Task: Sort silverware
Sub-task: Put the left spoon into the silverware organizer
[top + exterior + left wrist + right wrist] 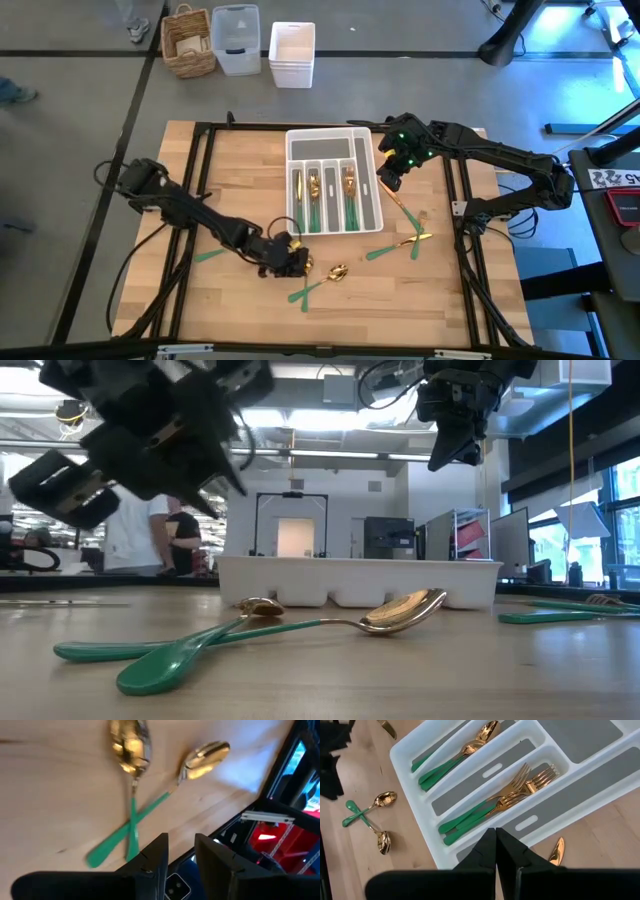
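glossy gold-headed silverware (485,805), matt wooden table (420,290)

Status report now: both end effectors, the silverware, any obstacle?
Left end effector open, empty, above two crossed spoons. Right end effector shut, empty, at the tray's right edge. Some silverware loose on table. No obstacle seen.

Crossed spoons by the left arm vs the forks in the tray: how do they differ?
The crossed spoons have rounded bowls; the forks have tines. The spoons lie loose on the table, handles crossing; the forks lie side by side in one slot of the tray. Both have gold heads and green handles.
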Robot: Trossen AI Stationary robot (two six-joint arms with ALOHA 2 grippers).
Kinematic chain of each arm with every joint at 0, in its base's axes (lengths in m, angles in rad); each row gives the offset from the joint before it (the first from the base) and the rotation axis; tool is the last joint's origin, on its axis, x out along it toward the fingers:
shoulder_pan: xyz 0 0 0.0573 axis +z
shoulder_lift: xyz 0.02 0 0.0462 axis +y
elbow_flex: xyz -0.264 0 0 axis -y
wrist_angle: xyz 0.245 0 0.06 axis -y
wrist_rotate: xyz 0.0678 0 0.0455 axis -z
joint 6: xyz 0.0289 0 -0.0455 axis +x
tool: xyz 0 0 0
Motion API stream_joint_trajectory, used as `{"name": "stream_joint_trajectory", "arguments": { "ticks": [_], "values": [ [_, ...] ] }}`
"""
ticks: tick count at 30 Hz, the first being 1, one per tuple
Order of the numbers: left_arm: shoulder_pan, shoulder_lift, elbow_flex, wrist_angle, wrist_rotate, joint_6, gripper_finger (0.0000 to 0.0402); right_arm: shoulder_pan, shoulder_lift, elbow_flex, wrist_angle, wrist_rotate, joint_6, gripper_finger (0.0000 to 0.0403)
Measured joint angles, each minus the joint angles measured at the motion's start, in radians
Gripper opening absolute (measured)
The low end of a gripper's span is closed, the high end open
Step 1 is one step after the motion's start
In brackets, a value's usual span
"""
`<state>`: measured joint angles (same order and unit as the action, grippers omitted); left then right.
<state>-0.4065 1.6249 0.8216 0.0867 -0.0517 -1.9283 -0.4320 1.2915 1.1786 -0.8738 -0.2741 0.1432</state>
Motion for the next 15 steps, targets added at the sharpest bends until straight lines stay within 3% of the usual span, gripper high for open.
{"name": "stream_joint_trajectory", "arguments": {
  "ticks": [2,11,15],
  "values": [
    [0.0,0.046,0.04,-0.006,0.011,0.013,0.0088,0.0,0.0,0.0,0.0,0.0,-0.001,0.0005],
    [0.005,0.158,0.198,-0.315,0.013,0.005,0.0088,0.0,0.0,0.0,0.0,0.0,-0.021,0.0005],
    [0.013,0.192,0.227,-0.344,0.01,0.007,0.0088,0.0,0.0,0.0,0.0,0.0,-0.021,0.0005]
  ]
}}
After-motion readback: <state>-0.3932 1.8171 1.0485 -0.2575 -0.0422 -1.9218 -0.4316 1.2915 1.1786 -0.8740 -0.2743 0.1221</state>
